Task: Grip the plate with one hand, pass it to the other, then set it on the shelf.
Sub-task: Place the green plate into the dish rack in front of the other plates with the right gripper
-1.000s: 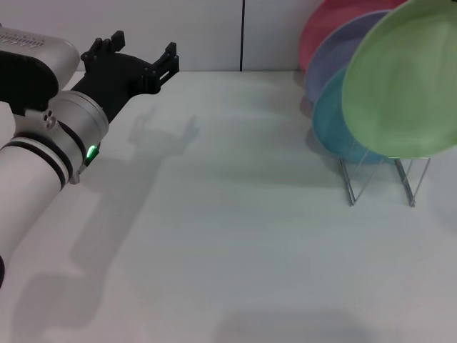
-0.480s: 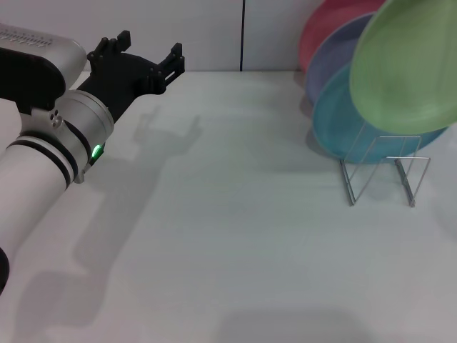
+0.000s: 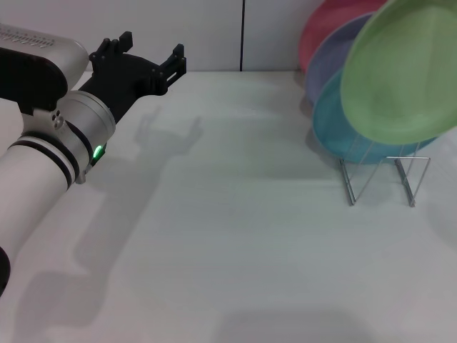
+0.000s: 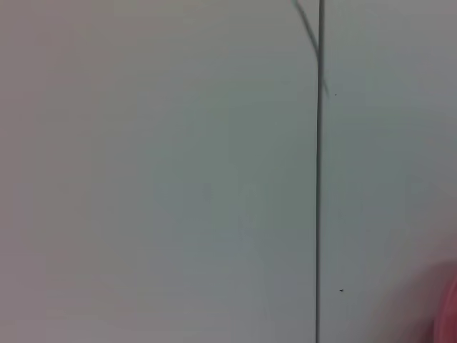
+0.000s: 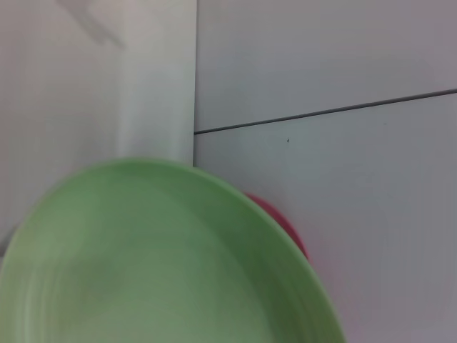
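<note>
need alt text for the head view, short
A light-green plate is held tilted in the air above a wire dish rack holding blue, lavender and pink plates. At far left, the left gripper hovers open and empty over the white table.

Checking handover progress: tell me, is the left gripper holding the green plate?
No, the left gripper is open and empty, far from the green plate.

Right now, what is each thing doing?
Green plate: up in the air, tilted, above the rack's front.
Blue plate: standing in the wire rack.
Lavender plate: standing behind the blue one.
Pink plate: standing at the back.
Left end effector: open, empty, above the table.
</note>
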You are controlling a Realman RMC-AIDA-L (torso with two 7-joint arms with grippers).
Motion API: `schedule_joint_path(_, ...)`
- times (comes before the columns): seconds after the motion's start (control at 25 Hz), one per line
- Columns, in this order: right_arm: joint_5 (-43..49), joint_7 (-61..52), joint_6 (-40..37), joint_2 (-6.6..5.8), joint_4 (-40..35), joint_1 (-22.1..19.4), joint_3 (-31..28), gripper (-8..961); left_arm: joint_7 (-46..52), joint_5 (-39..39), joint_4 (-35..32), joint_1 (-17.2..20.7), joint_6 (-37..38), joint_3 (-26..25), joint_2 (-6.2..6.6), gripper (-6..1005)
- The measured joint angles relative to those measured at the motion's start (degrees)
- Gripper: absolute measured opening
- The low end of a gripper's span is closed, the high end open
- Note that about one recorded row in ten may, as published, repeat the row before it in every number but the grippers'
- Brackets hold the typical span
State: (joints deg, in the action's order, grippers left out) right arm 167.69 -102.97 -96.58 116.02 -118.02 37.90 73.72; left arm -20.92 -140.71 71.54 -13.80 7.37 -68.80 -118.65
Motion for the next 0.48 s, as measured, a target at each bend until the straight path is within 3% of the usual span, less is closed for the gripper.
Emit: schedule_joint_path(0.48, 0.1, 1.4, -0.7, -0.06, 0.3, -0.3, 0.1, 24, 0.0, 0.0, -0.4, -0.6, -0.1, 0.1, 0.00, 856)
